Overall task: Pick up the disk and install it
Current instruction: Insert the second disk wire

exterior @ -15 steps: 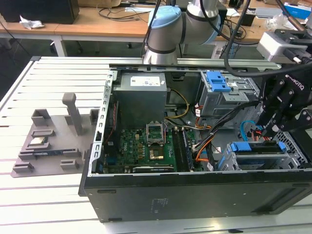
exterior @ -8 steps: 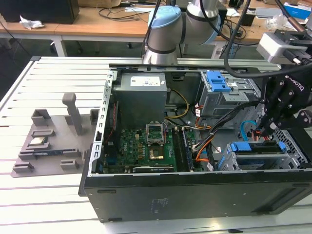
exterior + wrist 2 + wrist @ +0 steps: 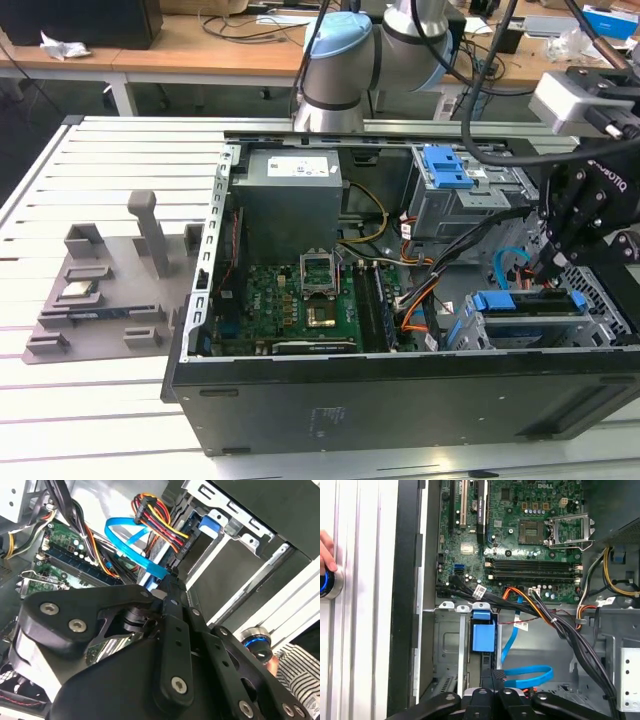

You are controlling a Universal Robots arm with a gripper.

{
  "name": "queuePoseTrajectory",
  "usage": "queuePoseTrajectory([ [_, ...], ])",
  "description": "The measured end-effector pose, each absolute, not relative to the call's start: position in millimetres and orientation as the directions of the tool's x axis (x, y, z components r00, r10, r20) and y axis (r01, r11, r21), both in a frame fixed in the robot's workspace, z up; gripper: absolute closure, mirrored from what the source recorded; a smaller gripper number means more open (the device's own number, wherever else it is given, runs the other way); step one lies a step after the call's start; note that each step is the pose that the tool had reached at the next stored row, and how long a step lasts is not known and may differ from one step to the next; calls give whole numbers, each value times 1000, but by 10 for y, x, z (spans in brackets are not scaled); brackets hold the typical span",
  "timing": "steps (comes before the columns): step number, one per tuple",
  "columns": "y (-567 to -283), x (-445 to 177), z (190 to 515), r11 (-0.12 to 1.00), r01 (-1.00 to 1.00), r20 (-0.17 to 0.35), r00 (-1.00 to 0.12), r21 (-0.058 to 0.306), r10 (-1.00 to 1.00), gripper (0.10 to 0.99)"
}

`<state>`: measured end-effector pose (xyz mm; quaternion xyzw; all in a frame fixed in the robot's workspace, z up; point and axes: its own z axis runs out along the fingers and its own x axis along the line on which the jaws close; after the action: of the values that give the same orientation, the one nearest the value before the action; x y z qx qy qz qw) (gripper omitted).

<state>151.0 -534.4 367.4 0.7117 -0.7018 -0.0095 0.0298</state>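
gripper low inside open computer case, at drive bay near case's front corner, fingers drawn close, seemingly pinching disk edge-on in bay. keep disk square to bay rails; avoid blue data cable beside it.

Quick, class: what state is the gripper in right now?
Gripper: low in the drive bay, over the disk; open or closed cannot be told.

even bright light, white table glaring, gripper sharp close up.
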Motion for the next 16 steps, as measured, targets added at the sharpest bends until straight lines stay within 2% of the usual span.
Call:
queuePoseTrajectory([
  [16,-5357,1533,3458,-13,-998,33,15,56,-999,980],
])
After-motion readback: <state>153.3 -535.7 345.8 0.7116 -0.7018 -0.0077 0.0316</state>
